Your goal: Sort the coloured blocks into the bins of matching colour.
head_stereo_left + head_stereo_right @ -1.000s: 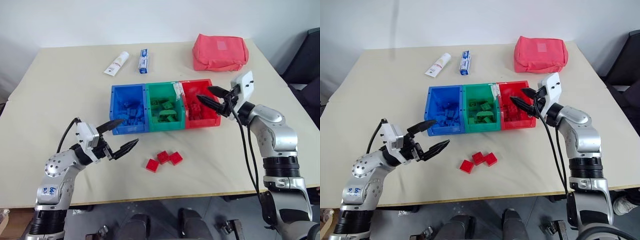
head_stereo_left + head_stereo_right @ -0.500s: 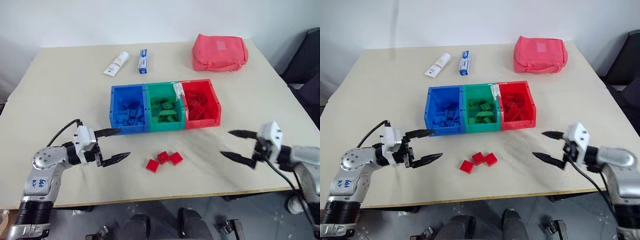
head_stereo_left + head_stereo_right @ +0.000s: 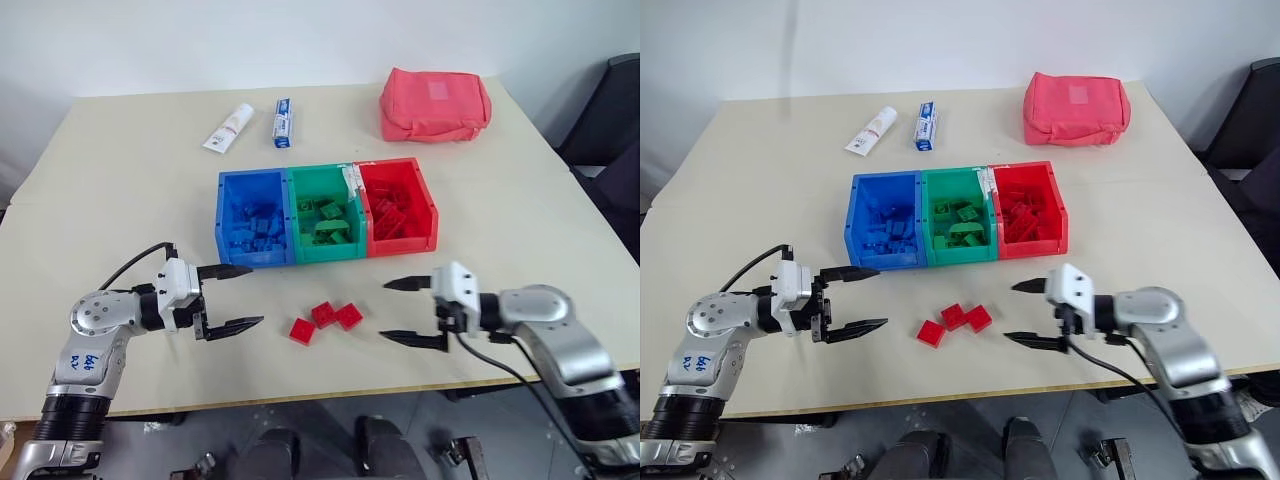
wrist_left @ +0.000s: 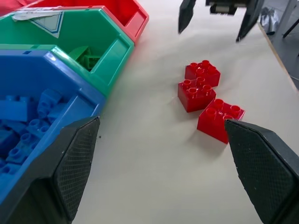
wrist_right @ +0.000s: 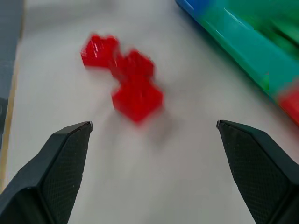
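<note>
Three glossy studded red bricks (image 3: pixel 326 320) lie touching in a row near the desk's (image 3: pixel 120 190) front edge, before the joined plastic bins (image 3: pixel 326 214). Left gripper (image 3: pixel 232 297) and right gripper (image 3: pixel 404 311) flank them, fingers apart, empty. A fabric pouch (image 3: pixel 434 104) and tube (image 3: pixel 228 127) sit toward the far edge.
</note>
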`<move>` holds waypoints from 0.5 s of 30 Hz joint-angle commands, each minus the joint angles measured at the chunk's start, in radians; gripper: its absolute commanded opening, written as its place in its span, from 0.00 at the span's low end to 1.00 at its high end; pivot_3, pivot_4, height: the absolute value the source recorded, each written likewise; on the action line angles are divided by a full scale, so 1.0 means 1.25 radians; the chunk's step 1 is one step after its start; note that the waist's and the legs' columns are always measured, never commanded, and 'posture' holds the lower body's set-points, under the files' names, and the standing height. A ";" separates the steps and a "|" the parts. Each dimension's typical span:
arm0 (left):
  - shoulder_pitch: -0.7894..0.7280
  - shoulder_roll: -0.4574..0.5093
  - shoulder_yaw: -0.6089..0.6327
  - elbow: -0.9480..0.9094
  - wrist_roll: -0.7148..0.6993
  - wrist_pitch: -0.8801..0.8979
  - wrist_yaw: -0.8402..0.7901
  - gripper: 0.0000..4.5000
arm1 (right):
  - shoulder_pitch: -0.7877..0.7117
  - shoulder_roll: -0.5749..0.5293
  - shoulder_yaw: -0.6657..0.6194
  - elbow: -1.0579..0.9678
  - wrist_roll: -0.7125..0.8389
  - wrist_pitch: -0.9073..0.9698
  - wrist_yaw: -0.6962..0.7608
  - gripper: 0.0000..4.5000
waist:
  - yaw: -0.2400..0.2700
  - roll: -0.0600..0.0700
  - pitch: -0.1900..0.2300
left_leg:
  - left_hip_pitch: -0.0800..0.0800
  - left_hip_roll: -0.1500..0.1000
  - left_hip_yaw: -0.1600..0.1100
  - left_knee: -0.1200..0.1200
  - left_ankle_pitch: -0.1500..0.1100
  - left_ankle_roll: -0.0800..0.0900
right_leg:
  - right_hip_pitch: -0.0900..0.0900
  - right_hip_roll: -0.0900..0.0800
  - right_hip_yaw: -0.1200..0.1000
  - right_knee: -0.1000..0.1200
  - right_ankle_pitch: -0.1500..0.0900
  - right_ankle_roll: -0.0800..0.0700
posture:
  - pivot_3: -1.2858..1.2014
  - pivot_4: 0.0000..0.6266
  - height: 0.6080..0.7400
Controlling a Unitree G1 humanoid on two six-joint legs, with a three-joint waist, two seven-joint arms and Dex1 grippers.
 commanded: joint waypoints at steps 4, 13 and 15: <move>0.040 0.007 0.016 -0.074 -0.011 0.023 0.023 1.00 | -0.060 0.085 0.098 0.103 -0.058 -0.007 -0.010 0.88 | 0.003 0.000 0.000 | -0.001 0.000 -0.001 0.000 0.000 0.000 | 0.000 0.000 -0.001 0.000 0.000 0.000 | 0.52 0.24 1.00; 0.048 -0.013 0.014 -0.119 -0.018 0.049 0.065 1.00 | -0.031 0.086 0.055 0.064 -0.005 0.023 -0.002 0.45 | 0.000 0.000 0.000 | -0.001 0.000 -0.002 0.001 0.000 0.000 | 0.000 0.000 -0.002 0.000 0.000 -0.001 | 0.52 0.24 1.00; 0.040 -0.025 0.019 -0.127 -0.026 0.060 0.085 1.00 | -0.020 0.075 0.024 0.042 0.017 0.033 -0.006 0.45 | 0.001 0.000 0.000 | -0.001 0.000 -0.002 0.001 0.000 0.000 | 0.000 0.000 -0.002 0.000 0.000 -0.001 | 0.52 0.24 1.00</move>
